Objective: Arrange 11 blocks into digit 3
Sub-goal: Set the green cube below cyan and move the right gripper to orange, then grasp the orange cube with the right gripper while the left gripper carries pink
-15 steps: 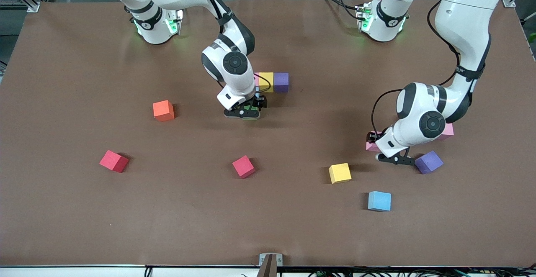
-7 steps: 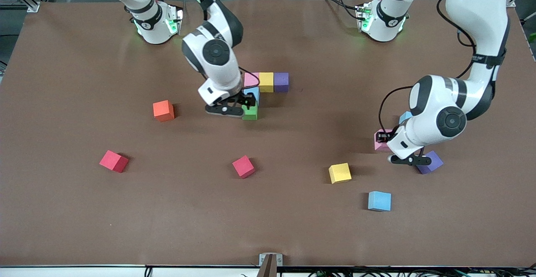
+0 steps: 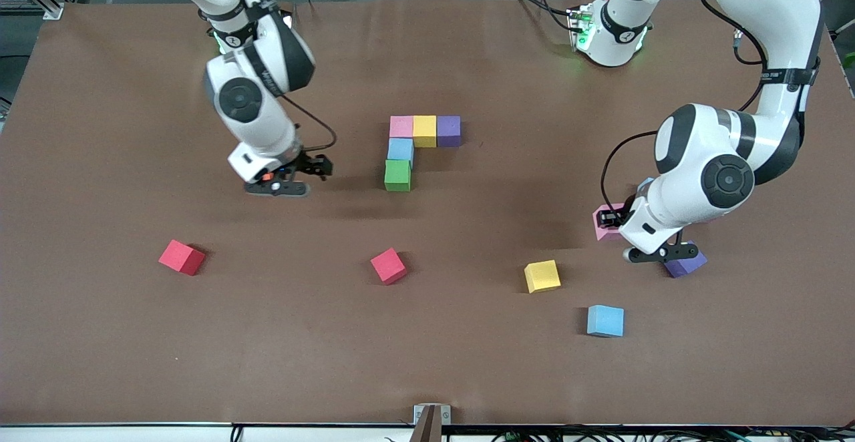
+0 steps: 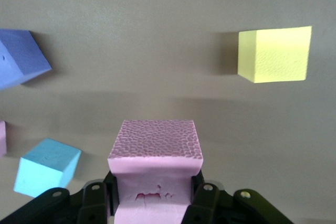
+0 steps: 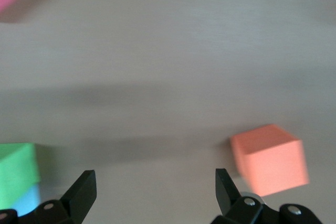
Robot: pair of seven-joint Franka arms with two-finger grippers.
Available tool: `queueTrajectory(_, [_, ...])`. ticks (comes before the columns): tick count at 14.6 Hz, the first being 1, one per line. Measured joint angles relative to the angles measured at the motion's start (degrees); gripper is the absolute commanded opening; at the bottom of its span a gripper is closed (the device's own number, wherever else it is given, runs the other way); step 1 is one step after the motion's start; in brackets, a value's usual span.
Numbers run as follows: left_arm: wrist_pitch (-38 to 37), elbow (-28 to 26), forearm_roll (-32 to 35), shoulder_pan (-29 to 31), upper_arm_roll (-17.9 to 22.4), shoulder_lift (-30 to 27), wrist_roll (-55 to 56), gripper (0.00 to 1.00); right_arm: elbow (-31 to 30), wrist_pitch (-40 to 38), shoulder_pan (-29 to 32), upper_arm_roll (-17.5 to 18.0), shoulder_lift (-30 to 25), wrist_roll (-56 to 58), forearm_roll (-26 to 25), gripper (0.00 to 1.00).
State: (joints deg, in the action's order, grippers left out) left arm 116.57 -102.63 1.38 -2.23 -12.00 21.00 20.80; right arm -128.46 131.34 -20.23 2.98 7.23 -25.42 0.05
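Observation:
Five blocks form a touching group mid-table: pink (image 3: pixel 401 126), yellow (image 3: pixel 424 129) and purple (image 3: pixel 448 129) in a row, with light blue (image 3: pixel 400 149) and green (image 3: pixel 397 175) running nearer the camera below the pink one. My right gripper (image 3: pixel 280 181) (image 5: pixel 153 182) hangs open and empty over the orange block (image 3: pixel 266 176) (image 5: pixel 270 158), which sits to one side of the jaws. My left gripper (image 3: pixel 611 218) (image 4: pixel 155 192) is shut on a pink block (image 3: pixel 604 223) (image 4: pixel 155 148), high over the table.
Loose blocks lie nearer the camera: two red (image 3: pixel 182 256) (image 3: pixel 388 266), a yellow (image 3: pixel 542 276) (image 4: pixel 273 53), a light blue (image 3: pixel 605 320) and a purple (image 3: pixel 685 266) (image 4: pixel 21 59) beside the left gripper. Another light blue block (image 4: pixel 47 166) sits under the left arm.
The right gripper left the green block below the light blue one and swung toward the right arm's end, over the orange block. The left gripper closed on the pink block.

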Motion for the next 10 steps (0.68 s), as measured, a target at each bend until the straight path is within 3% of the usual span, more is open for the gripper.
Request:
queueTrajectory(6, [-0.12, 1.00, 0.00, -0.28, -3.96, -0.41, 15.69, 0.25, -5.96, 2.89, 11.25, -0.05, -0.88, 16.96, 0.00, 1.00])
queueTrajectory(10, [-0.16, 1.30, 0.00, -0.58, -6.48, -0.42, 26.05, 0.25, -12.20, 11.08, 13.33, 0.02, -0.87, 20.33, 0.00, 1.00])
